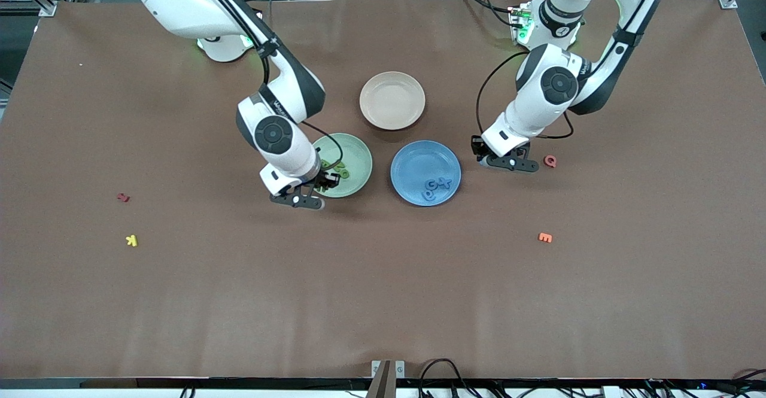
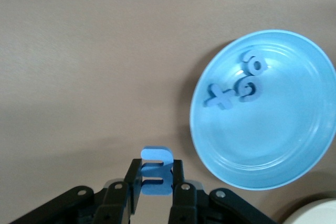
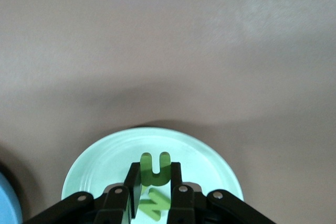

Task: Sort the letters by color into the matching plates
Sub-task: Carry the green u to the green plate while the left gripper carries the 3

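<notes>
With our right gripper (image 3: 153,186) pinching the green U (image 3: 155,169) over the green plate (image 3: 100,163), we should release low, while our left gripper (image 2: 155,188), clamping the blue E (image 2: 156,177) beside the blue plate (image 2: 294,150), must first clear its rim.

Pretty even overhead light, soft shadows pooling under both arms on the matte brown table (image 1: 383,296), no real glare; wrist views slightly soft up close.
</notes>
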{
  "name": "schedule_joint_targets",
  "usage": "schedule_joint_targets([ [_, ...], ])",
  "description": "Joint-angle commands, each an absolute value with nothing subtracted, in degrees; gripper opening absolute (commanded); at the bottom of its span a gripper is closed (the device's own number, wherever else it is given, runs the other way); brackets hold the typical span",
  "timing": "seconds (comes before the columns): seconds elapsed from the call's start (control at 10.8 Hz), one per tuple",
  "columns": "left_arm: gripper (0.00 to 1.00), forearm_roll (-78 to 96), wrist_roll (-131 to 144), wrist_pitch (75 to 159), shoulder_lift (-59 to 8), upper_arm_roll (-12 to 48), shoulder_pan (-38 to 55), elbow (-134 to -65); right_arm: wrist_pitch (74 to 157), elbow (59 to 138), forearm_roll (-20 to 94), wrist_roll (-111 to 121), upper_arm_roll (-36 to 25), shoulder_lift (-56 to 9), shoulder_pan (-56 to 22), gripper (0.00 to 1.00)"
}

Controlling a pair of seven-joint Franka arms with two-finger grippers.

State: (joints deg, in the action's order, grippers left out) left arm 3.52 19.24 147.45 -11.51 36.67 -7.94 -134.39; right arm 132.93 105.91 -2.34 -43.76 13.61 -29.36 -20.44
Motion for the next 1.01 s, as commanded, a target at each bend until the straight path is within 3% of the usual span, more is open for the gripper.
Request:
schedule_joint_targets([
  [0.0,0.00,4.7,27.3,146.3,-13.0,36.4,-4.0,-131.1,132.5,106.6,-1.1,-44.4,12.9,-29.1,-23.8,0.22],
  [0.28,0.00,4.4,34.2,146.4,-15.7,36.0,0.0,-128.2,132.3,106.6,-1.1,-45.6,12.9,-29.7,-25.5,0.23],
  [0.37,0.00,4.1,36.0,146.4,-16.7,34.8,1.9,-127.4,132.3,106.6,-1.1,-45.6,12.9,-29.8,-25.5,0.30],
  [0.46,0.00,4.0,36.9,146.7,-17.3,34.1,3.2,-126.9,132.3,106.5,-1.6,-45.7,12.9,-29.7,-25.6,0.99],
  [0.92,0.00,3.9,41.5,146.8,-21.3,30.1,9.2,-122.4,131.1,106.5,-2.3,-45.1,12.8,-28.8,-24.7,1.00],
])
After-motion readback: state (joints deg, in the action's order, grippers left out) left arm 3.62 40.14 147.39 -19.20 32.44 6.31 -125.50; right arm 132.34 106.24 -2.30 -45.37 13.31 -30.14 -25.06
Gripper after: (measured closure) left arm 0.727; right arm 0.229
